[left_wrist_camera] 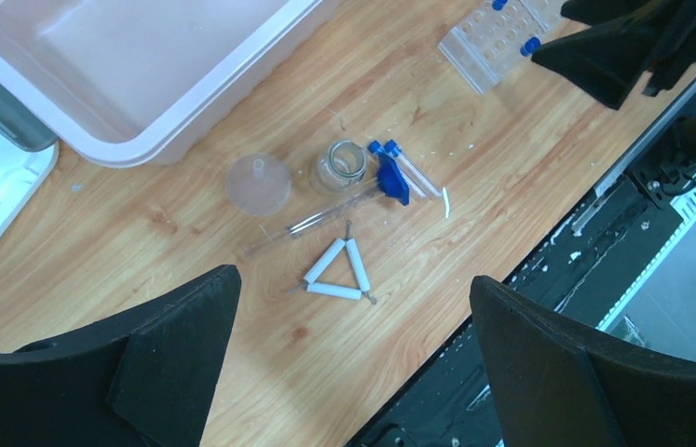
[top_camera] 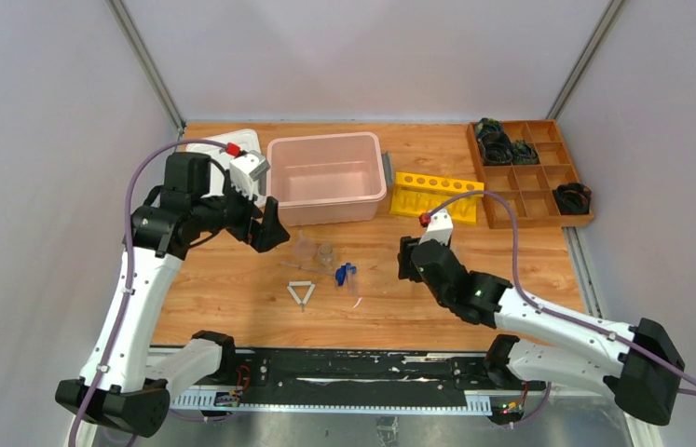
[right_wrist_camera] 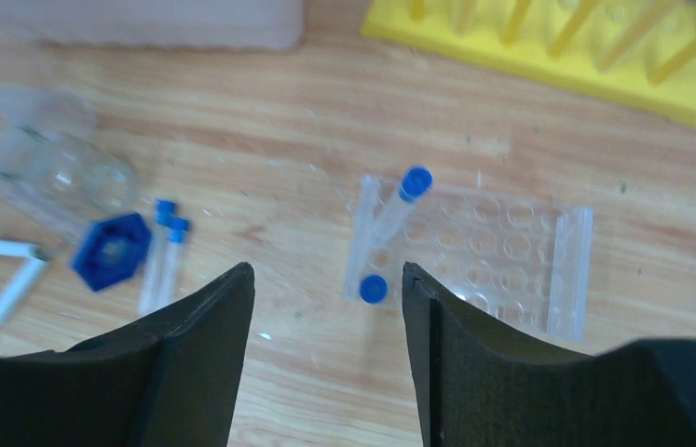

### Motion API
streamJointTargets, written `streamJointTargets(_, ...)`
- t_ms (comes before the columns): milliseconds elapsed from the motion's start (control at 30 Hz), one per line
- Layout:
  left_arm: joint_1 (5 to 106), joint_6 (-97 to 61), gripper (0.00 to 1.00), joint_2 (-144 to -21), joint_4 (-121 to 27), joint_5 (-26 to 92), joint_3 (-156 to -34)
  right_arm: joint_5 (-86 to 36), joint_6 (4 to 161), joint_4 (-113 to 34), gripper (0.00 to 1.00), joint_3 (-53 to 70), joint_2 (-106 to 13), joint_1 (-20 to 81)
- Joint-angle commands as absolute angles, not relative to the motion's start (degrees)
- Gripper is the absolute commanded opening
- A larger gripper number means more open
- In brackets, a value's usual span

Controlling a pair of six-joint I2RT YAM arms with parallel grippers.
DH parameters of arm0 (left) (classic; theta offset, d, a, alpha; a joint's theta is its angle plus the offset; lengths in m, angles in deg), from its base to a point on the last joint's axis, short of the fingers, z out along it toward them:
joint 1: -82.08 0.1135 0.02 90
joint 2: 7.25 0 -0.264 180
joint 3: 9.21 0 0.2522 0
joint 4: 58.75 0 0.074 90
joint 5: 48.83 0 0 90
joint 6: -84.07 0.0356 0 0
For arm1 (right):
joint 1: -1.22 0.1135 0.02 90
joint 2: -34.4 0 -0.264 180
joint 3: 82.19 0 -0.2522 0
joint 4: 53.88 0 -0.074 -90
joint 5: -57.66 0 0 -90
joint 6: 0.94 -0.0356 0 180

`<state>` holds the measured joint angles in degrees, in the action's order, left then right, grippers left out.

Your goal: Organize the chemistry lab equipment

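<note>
At mid desk (top_camera: 223, 312), white triangle frame (left_wrist_camera: 325, 261), glass beaker (left_wrist_camera: 344, 168), blue-capped tubes (left_wrist_camera: 412, 171) lying close together, clear tube tray (right_wrist_camera: 502, 256) under right hand (right_wrist_camera: 327, 272), left hand (top_camera: 269, 229) above the cluster, both hands spread, holding nothing

Matt wood-grain table (left_wrist_camera: 139, 233); clear glossy plastic tube tray (right_wrist_camera: 502, 251); small beaker (left_wrist_camera: 344, 166) looks like glass.

Open counter (top_camera: 223, 298) L of triangle (top_camera: 301, 292) & along front edge; bin (top_camera: 327, 177) & yellow rack (top_camera: 437, 196) block the rear, w/ beaker (left_wrist_camera: 344, 166), funnel (left_wrist_camera: 258, 183), tubes (left_wrist_camera: 421, 177) crowding the centre, tray (right_wrist_camera: 474, 251) to their R.
</note>
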<state>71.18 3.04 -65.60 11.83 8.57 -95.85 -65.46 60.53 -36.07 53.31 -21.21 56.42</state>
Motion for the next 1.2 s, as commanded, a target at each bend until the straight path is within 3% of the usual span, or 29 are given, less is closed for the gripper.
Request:
streamJointTargets(0,71.27,2.84,1.0,-65.9,11.79,7.25,-97.68,-62.73,57.83,-26.86,0.62,43.72,-19.37,56.33)
streamJointTargets(333,71.27,2.57,1.0,-66.43,11.87,7.17,-98.54,-38.71,51.56,-19.87,0.42,27.29,-41.99,56.93)
streamJointTargets(567,71.27,2.94,1.0,-65.36,11.86,7.08,-98.29,-38.16,51.99,-18.12,0.27,22.5,-55.41,57.21)
streamJointTargets(900,71.27,3.35,1.0,-65.12,11.88,5.6,-97.7,-37.53,52.52,-20.03,0.34,21.04,-63.92,57.21)
streamJointTargets(1167,71.27,4.32,1.0,-64.27,12.27,6.72,-97.61,-41.33,52.9,-20.34,0.31,19.9,-68.22,57.05)
